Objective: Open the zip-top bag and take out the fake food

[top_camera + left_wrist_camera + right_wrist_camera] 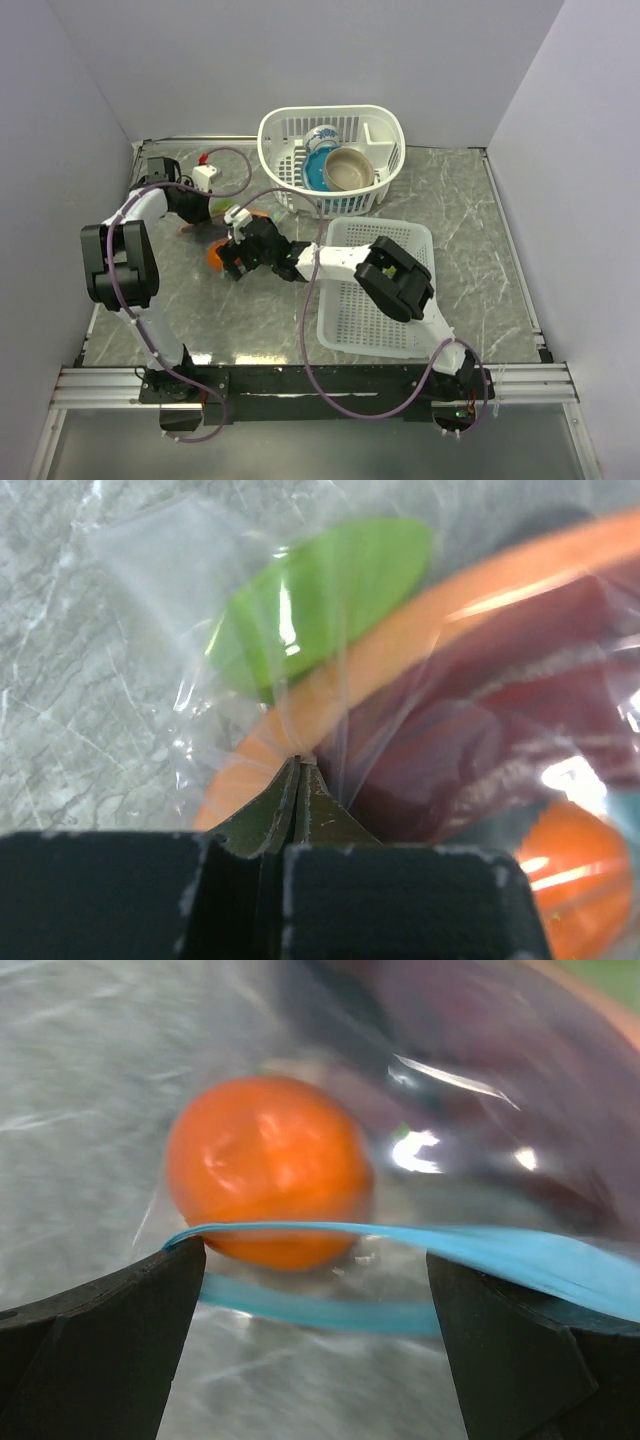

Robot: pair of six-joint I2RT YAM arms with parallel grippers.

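Here the zip-top bag [150, 570] lies on the grey marbled desk [200, 320], left of centre, between the two claws. Its clear film is crinkled and glossy. Through it show a green round fruit [320, 600], a long orange piece [400, 645] and a dark purple aubergine shape [480, 740]. An orange ball [265, 1165] sits just behind the teal-blue zip strip [520, 1255]. The left claw [300, 765] is pressed together, pinching the film. The right claw [315, 1265] stands spread wide, with the strip running across its gap.
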